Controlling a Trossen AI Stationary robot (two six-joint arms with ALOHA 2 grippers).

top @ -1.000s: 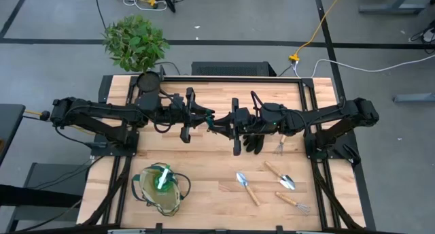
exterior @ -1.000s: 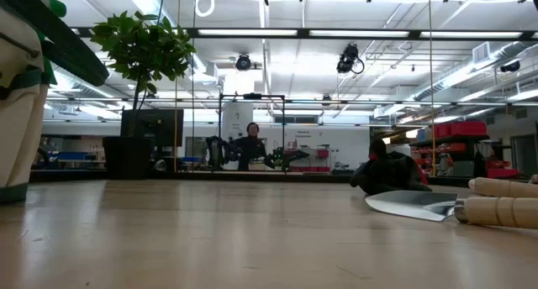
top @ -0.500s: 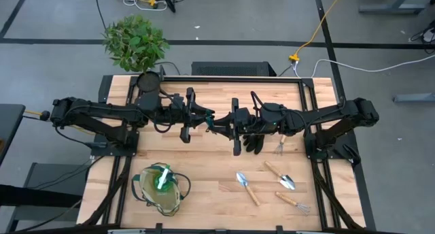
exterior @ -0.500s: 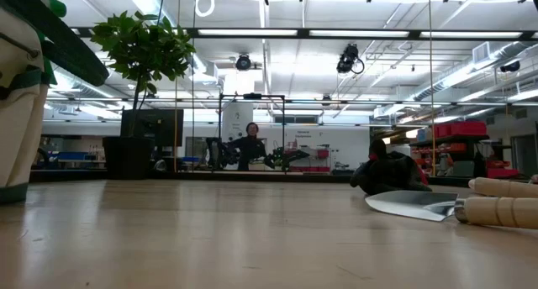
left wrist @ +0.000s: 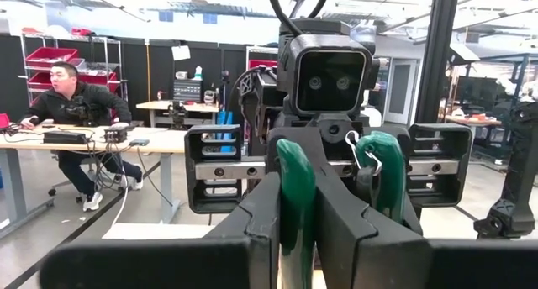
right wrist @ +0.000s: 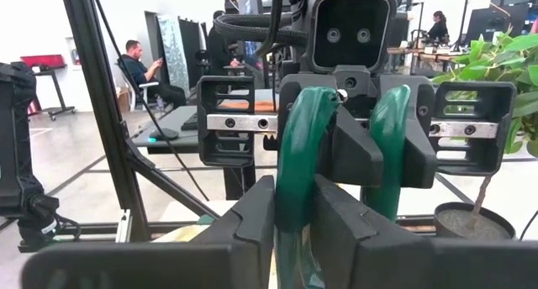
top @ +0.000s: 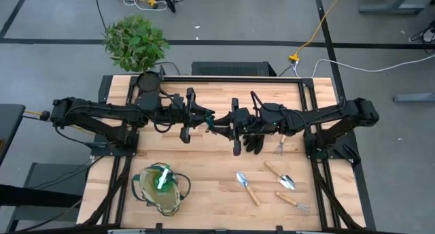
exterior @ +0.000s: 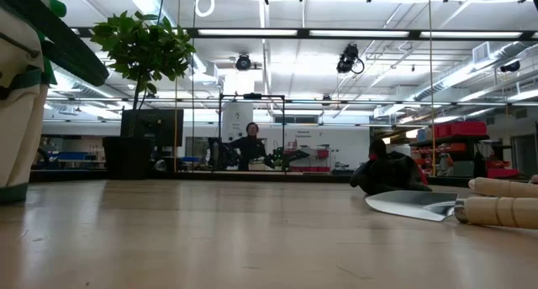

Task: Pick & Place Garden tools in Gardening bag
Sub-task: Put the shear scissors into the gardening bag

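Green-handled pruning shears (top: 214,122) hang in the air above the middle of the table, between my two grippers, which face each other. My left gripper (top: 204,120) comes in from the table's left and my right gripper (top: 225,123) from its right, each shut on one green handle. The beige gardening bag (top: 160,188) stands near the front left with a green spray bottle (top: 162,177) in it. A black glove (top: 255,140) and a hand fork (top: 279,147) lie under my right arm. Two trowels (top: 247,186) (top: 280,175) and another fork (top: 293,203) lie at the front right. My left gripper pinches one green handle (left wrist: 296,197) of the shears between its two fingers, coming level from the table's left, fingers across the upright handle. The shears are lifted clear of the table. My right gripper pinches the other green handle (right wrist: 294,180) between its two fingers, level from the table's right, fingers across the upright handle. The shears hang clear of the table between the two grippers.
A leafy plant (top: 136,42) stands beyond the far left corner, with a black round pot (top: 148,81) on the table's far left. In the low view the bag (exterior: 21,112) fills the left edge and a trowel (exterior: 420,205) and the glove (exterior: 391,176) lie right. People sit in the room behind.
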